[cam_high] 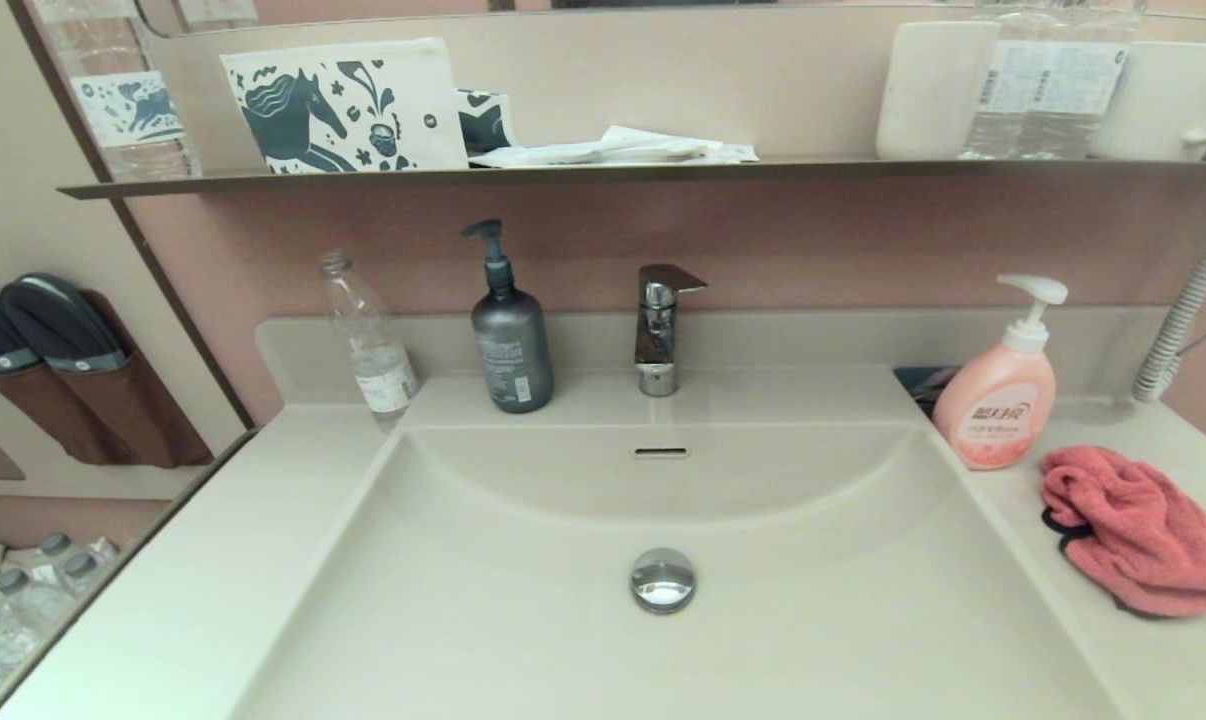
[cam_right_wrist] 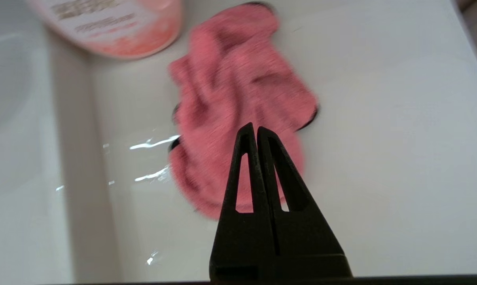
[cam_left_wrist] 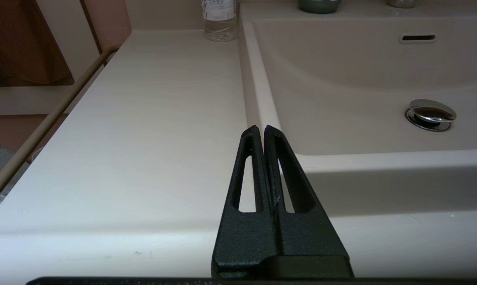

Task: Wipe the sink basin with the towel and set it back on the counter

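The coral-pink towel (cam_high: 1133,530) lies crumpled on the counter (cam_high: 1153,650) to the right of the sink basin (cam_high: 763,560), just in front of the pink soap bottle. In the right wrist view the towel (cam_right_wrist: 230,91) lies below and ahead of my right gripper (cam_right_wrist: 255,128), which is shut and empty above the counter. My left gripper (cam_left_wrist: 261,128) is shut with nothing in it, hovering over the counter (cam_left_wrist: 143,130) at the basin's front left corner. Neither gripper appears in the head view. The basin holds a chrome drain plug (cam_high: 663,579) and an overflow slot (cam_high: 660,452).
A pink pump soap bottle (cam_high: 998,400) stands by the towel. A grey pump bottle (cam_high: 510,340), a clear water bottle (cam_high: 368,340) and the chrome faucet (cam_high: 660,325) line the back rim. A white coiled cord (cam_high: 1188,310) hangs at the far right. Water streaks (cam_right_wrist: 151,143) glisten beside the towel.
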